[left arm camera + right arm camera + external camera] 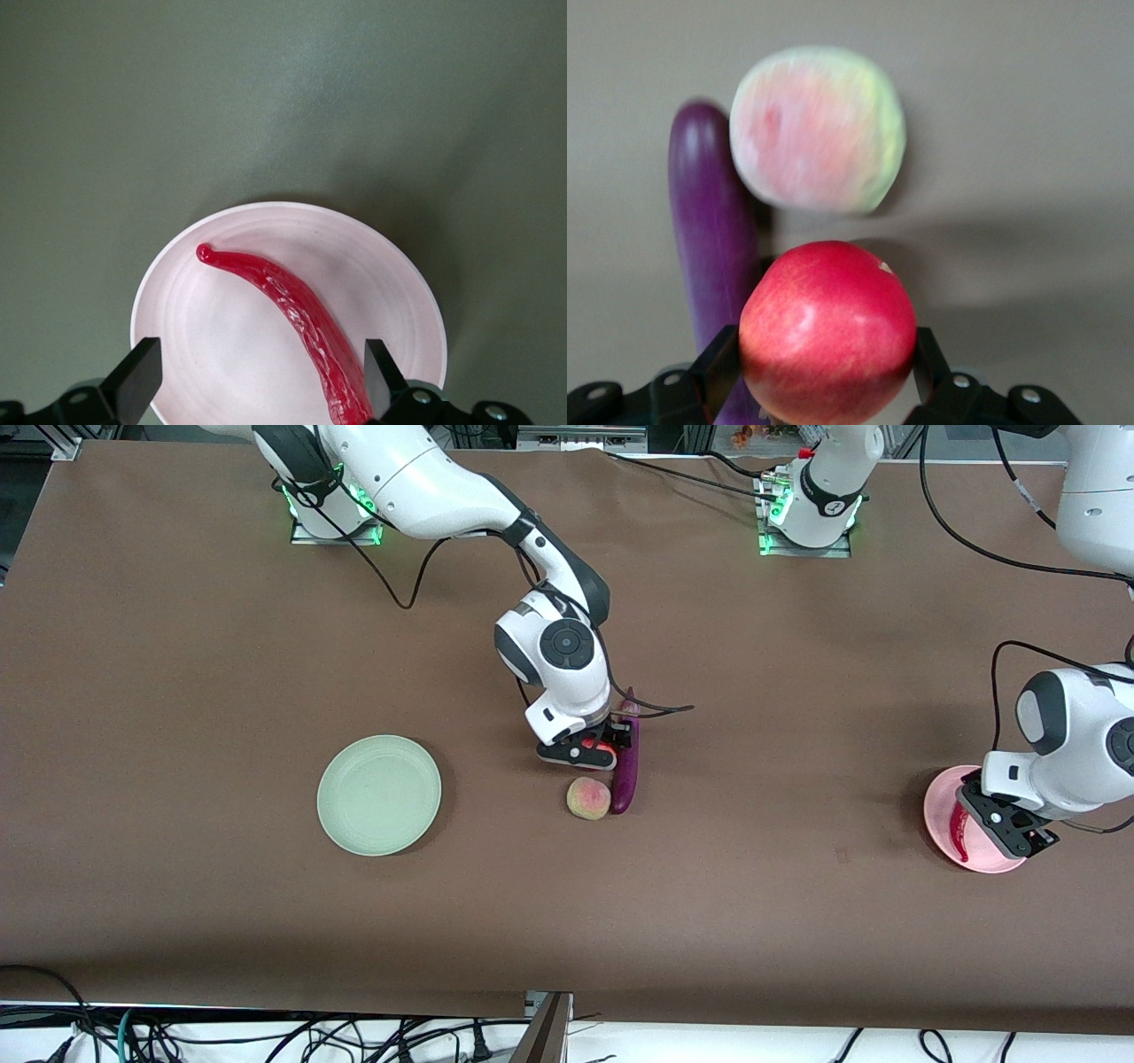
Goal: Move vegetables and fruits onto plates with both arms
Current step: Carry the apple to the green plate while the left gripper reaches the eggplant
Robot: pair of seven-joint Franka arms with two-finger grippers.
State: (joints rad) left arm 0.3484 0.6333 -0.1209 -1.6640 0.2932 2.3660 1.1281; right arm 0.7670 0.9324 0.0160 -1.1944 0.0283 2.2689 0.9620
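Note:
My right gripper [589, 751] is down at the table's middle, shut on the round red fruit [827, 328], one finger against each side. Touching it lies the long purple eggplant [625, 762], on the side toward the left arm's end. The yellowish-pink peach [587, 797] sits nearer the front camera, close against the eggplant [713, 230]. The pale green plate [379, 794] lies empty toward the right arm's end. My left gripper [1005, 828] hangs open just over the pink plate [943, 806], where the red chili pepper [292, 310] lies curved between the spread fingers [142, 376].
Brown cloth covers the whole table. A black cable from the right arm trails on it beside the eggplant's tip [660, 708]. The table's front edge has loose cables [266, 1036] below it.

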